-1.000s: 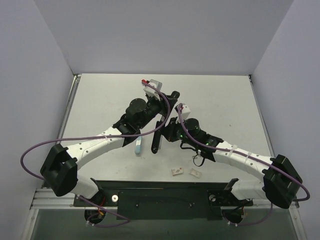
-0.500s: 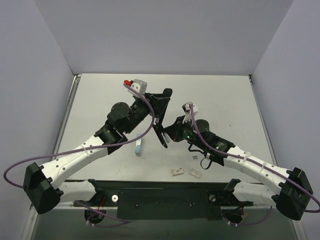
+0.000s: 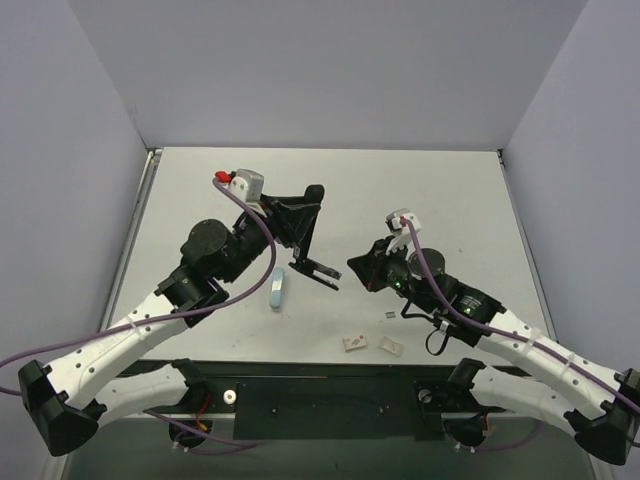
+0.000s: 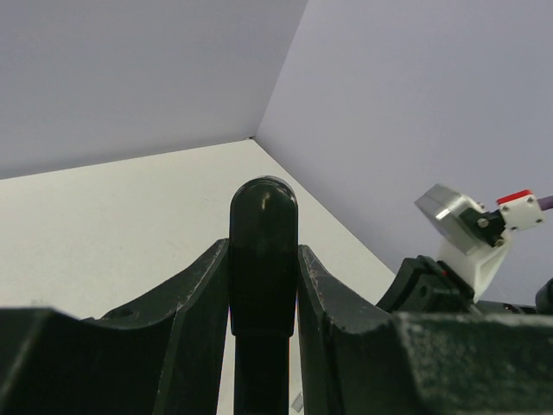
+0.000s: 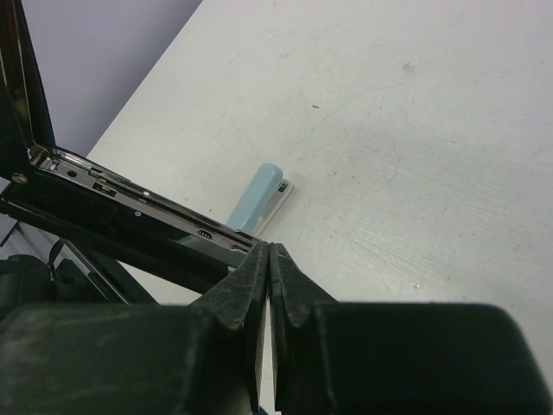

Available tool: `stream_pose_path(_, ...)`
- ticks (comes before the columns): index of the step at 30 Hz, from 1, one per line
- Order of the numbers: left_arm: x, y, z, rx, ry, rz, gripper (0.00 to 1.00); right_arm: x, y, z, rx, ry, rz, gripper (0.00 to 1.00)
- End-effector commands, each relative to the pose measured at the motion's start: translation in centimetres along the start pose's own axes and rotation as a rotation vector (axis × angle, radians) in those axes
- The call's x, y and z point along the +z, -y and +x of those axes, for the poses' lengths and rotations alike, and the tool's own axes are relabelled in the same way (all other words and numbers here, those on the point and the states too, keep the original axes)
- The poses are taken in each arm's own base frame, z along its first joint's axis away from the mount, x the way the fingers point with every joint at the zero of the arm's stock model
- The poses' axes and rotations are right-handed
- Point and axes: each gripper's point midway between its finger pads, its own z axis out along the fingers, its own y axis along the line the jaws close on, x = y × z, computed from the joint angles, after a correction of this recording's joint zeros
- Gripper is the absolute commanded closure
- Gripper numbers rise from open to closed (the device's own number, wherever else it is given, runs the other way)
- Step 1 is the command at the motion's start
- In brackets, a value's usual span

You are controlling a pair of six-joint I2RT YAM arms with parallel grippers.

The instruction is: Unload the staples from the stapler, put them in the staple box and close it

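Observation:
My left gripper (image 3: pixel 303 222) is shut on the black stapler (image 3: pixel 312 252) and holds it above the table's middle. The stapler hangs open, its lid up and its metal magazine rail (image 5: pixel 130 206) pointing down to the right. In the left wrist view its rounded black end (image 4: pixel 263 226) is clamped between both fingers of the left gripper (image 4: pixel 263 290). My right gripper (image 3: pixel 354 268) is shut with nothing in it. Its tips (image 5: pixel 270 258) sit just to the right of the lower end of the rail, with a gap between. I cannot see staples inside the rail.
A light blue oblong object (image 3: pixel 277 288) lies flat on the table under the stapler, visible as the blue object (image 5: pixel 259 194) in the right wrist view. Two small pale pieces (image 3: pixel 353 343) (image 3: pixel 391 346) and a tiny grey bit (image 3: pixel 390 316) lie near the front edge.
The left arm has carried the stapler left and toward the front, swinging it open. The right arm has drawn back to the right, its gripper still shut.

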Motion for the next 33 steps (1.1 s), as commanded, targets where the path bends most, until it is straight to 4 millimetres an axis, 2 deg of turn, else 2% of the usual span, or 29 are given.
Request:
stream_pose_path(1,-1.7,1.2,-4.1,-0.034,0.119,0.022,1.00,-2.5,0.4,-1.5,-0.024,0.055,0.030,1.00)
stream_pose_path(4,-2.1,1.0,-4.3,-0.033,0.124,0.013,1.00,-3.4,0.5,0.0,-0.010,0.026,0.019,1.00)
stream_pose_path(9,-2.6,0.8,-4.5,-0.047,0.134,0.002,1.00,-4.0,-0.4,2.5,0.019,-0.021,-0.023,1.00)
stream_pose_path(17,-3.6,-0.6,-4.6,-0.112,0.152,-0.076,1.00,-2.5,-2.6,6.9,0.104,-0.070,-0.089,1.00)
stream_pose_path(25,-4.4,-2.1,-3.8,-0.190,0.155,-0.156,1.00,-1.1,-5.4,7.6,0.119,-0.055,-0.117,1.00)
stream_pose_path(33,-5.3,-2.7,-3.4,-0.235,0.159,-0.179,1.00,0.1,-5.6,6.5,0.106,-0.019,-0.072,1.00)
